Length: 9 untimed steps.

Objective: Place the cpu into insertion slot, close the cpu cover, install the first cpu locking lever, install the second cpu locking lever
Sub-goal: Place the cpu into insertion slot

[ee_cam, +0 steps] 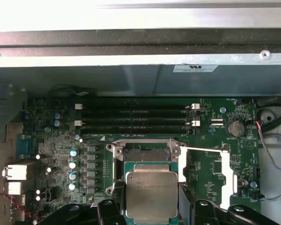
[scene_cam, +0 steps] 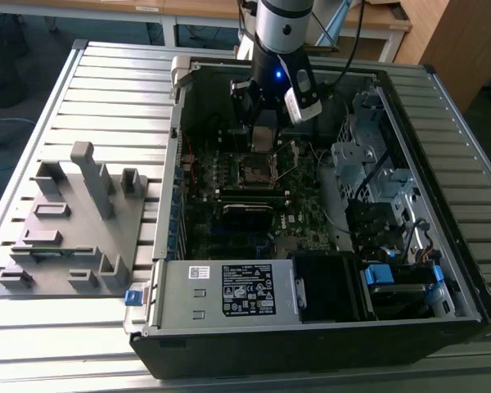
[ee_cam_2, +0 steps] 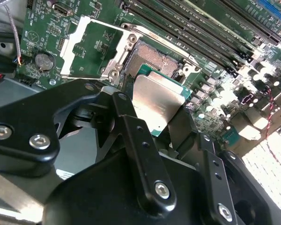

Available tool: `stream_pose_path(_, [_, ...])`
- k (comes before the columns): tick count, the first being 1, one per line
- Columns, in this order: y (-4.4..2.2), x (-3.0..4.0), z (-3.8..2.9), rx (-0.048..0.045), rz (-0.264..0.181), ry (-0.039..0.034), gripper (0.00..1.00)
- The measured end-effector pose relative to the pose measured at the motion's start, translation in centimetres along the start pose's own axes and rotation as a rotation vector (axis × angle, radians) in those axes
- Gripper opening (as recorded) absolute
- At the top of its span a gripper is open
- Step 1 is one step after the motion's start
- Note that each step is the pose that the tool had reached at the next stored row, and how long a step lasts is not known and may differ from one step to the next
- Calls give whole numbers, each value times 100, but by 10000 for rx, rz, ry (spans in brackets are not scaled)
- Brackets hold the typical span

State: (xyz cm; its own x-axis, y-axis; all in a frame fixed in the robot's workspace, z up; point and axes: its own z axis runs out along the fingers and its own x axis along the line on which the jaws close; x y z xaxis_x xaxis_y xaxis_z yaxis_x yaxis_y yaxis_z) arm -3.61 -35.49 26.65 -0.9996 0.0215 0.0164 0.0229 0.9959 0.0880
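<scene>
On the desk (scene_cam: 106,82), the cpu (ee_cam: 151,194) is pinched in the fingers (ee_cam: 118,199) over the insertion slot (ee_cam: 147,153); pins could be bent if tilted.

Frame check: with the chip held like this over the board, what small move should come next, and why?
Probably a slow, straight descent. The tool grips the cpu over the insertion slot, whose contacts are exposed, and the cpu cover lies swung open beside it, so nothing seems to block seating.
</scene>
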Motion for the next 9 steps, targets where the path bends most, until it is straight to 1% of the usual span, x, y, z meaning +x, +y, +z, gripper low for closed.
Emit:
stream_pose_path(2, [-1,0,11,4,-4,1,54])
stream_pose_path(7, [-1,0,12,13,-4,0,54])
stream_pose_path(9, [-1,0,18,66,-1,-2,54])
